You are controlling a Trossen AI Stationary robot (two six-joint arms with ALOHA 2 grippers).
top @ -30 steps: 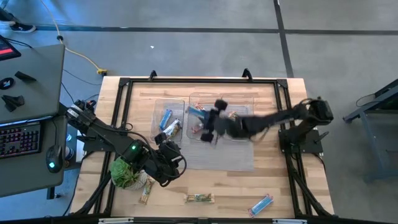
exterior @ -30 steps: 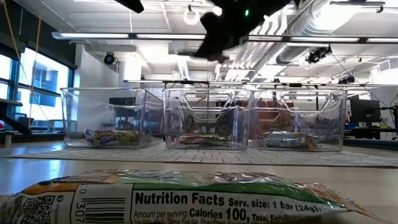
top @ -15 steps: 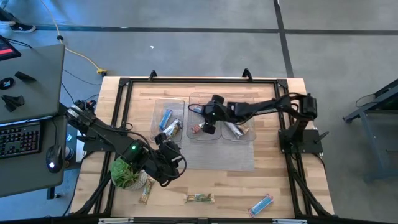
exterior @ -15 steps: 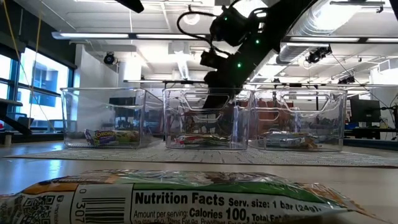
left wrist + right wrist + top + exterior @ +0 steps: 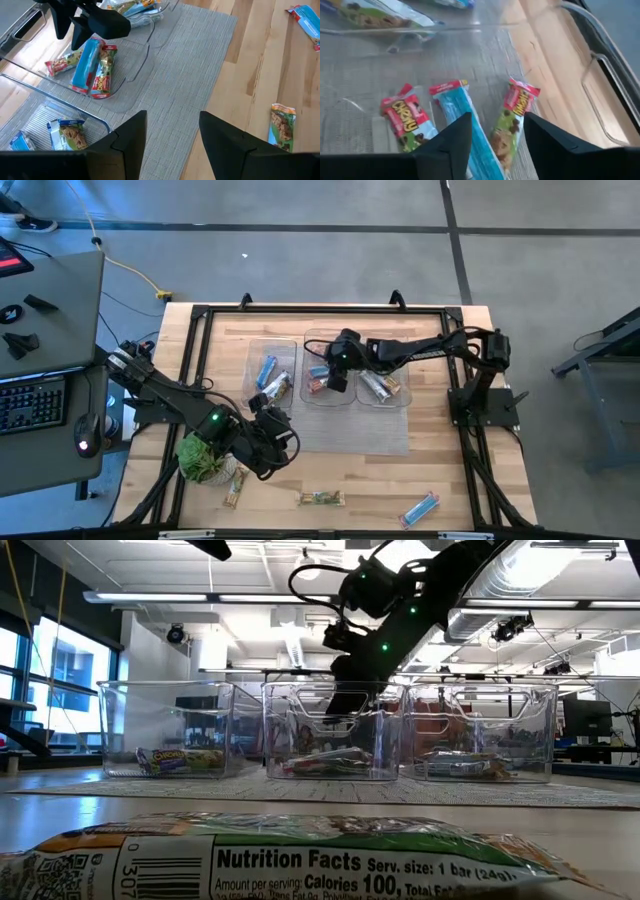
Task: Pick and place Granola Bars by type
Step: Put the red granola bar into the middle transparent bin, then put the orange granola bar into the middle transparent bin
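My right gripper (image 5: 335,375) (image 5: 497,120) is open and reaches down into the middle clear tray (image 5: 312,343), as the low view (image 5: 350,700) also shows. Below its fingers a blue bar (image 5: 470,135) lies flat between two red-orange bars (image 5: 405,120) (image 5: 512,125) on the tray floor, apart from the fingers. My left gripper (image 5: 270,432) (image 5: 172,145) is open and waits over the grey mat (image 5: 190,65) near the plant. Loose bars lie on the wood: a green-yellow one (image 5: 320,499) (image 5: 281,125), a blue one (image 5: 420,508) and one by the plant (image 5: 236,485).
Three clear trays stand side by side on the mat: the left (image 5: 252,350) holds blue bars, the right (image 5: 398,395) holds silver ones. A leafy plant (image 5: 200,458) stands at the table's near left. A green bar (image 5: 300,860) lies right before the low camera. A black frame rims the table.
My right arm has swung from over the mat toward the far edge and come down into the middle tray. In the low view a bar now lies on top of the pile in that tray.
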